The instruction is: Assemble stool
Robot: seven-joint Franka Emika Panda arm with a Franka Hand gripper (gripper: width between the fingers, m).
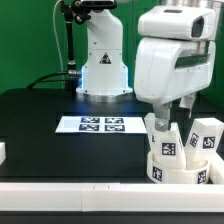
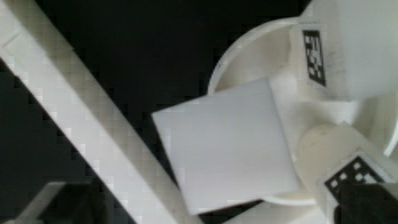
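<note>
Alignment of leg [image 1: 163, 131] to seat [image 1: 178, 165] governs your next move: the gripper [image 1: 165, 118] hangs directly above the round seat at the exterior view's lower right, and the block leg below its fingers stands with its long axis near vertical, lower end touching or just over the seat top. Gripper is open above that leg. Count one seat and three legs: one below the open fingers, one [image 1: 207, 137] leaning on the seat, one [image 1: 2, 152] at the left edge. One marker board [image 1: 102, 125] lies well apart; one border rail [image 1: 70, 188] runs along the front.
</note>
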